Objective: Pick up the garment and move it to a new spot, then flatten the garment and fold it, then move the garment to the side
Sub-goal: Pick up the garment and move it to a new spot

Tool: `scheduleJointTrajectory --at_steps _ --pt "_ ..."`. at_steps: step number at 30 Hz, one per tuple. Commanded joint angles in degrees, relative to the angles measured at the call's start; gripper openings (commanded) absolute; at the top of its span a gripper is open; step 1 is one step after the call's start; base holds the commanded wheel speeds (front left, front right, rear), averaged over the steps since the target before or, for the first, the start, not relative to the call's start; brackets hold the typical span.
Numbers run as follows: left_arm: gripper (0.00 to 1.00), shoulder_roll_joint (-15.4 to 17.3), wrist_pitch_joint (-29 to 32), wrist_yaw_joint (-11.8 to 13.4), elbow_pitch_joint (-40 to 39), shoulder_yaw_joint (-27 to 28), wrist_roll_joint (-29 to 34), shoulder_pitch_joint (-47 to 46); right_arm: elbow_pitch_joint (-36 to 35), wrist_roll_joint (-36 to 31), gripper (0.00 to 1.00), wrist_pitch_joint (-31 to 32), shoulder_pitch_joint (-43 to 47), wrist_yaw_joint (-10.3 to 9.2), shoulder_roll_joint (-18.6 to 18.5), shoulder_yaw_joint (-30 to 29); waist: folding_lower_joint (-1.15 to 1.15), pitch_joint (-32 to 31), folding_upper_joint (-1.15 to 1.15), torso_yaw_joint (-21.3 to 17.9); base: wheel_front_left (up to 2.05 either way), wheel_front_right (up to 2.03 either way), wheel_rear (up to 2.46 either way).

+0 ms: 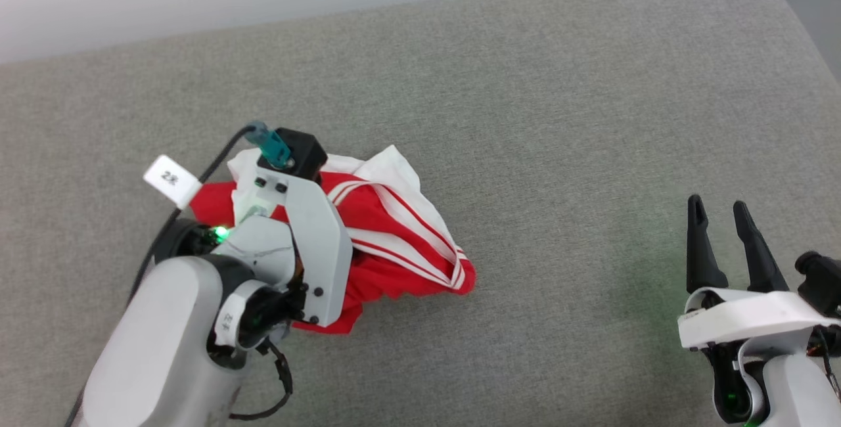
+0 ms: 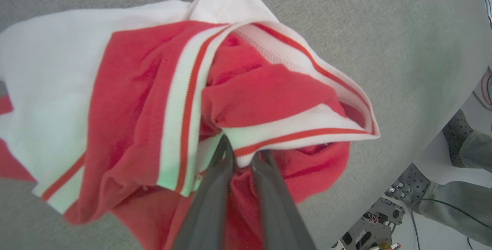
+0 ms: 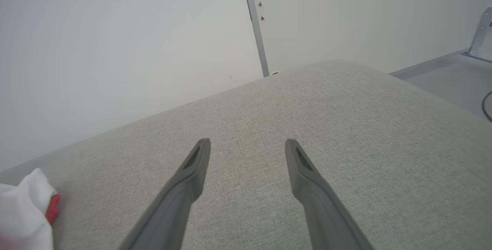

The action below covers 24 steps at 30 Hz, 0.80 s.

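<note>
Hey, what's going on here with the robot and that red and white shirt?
The robot's left gripper is closed on a fold of the garment, a red jersey with white sleeves and striped trim. The garment sits crumpled in a heap on the grey cushioned surface, not yet flattened or folded. The right gripper is open and holds nothing, off to the right over bare fabric, well apart from the garment.

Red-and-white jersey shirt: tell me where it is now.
The shirt lies crumpled on the grey fabric surface, left of centre in the head view, striped trim pinched by the left gripper.
</note>
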Motion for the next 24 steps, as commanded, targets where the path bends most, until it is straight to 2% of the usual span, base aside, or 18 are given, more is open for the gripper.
scheduleJointTrajectory --at_steps 1,3,6,7,8,17,24 --pt "0.0 -0.36 -0.38 -0.5 0.83 -0.24 -0.44 0.55 0.27 0.22 1.0 -0.22 -1.04 0.04 -0.05 0.37 0.0 0.01 0.0 0.39 0.0 0.0 0.0" --pt "0.0 -0.56 -0.61 -0.88 1.86 -0.5 -0.68 0.18 0.71 0.38 1.0 -0.35 -1.2 0.04 -0.39 0.58 0.0 -0.15 0.0 0.8 0.0 0.0 0.0" --pt "0.64 -0.59 -1.22 -1.4 2.8 -0.66 -0.45 -1.27 1.02 0.63 1.0 -0.47 -1.53 0.04 -0.74 0.78 0.0 -0.69 0.0 1.62 0.0 0.0 0.0" --pt "0.93 -0.55 -1.39 -1.52 2.88 -0.55 -0.35 -1.7 1.08 0.69 1.0 -0.5 -1.58 0.04 -0.84 0.95 0.0 -0.88 0.0 1.84 0.0 0.0 0.0" --pt "1.0 -0.69 -1.67 -1.57 2.98 -0.51 -0.47 -2.06 1.19 0.75 1.0 -0.53 -1.56 0.04 -1.0 1.03 0.0 -1.11 0.0 2.16 0.0 0.0 0.0" --pt "1.0 -0.92 -4.93 -2.25 1.71 1.05 -1.49 -2.27 1.2 0.51 1.0 -0.54 -0.52 0.04 -1.96 1.83 0.0 -3.68 0.0 5.35 0.0 0.0 0.0" --pt "1.0 -0.5 -14.96 -4.28 0.28 3.71 -0.84 1.31 0.59 0.06 1.0 -0.33 1.14 0.04 -2.95 2.88 0.0 -6.64 0.0 7.88 0.0 0.0 0.0"
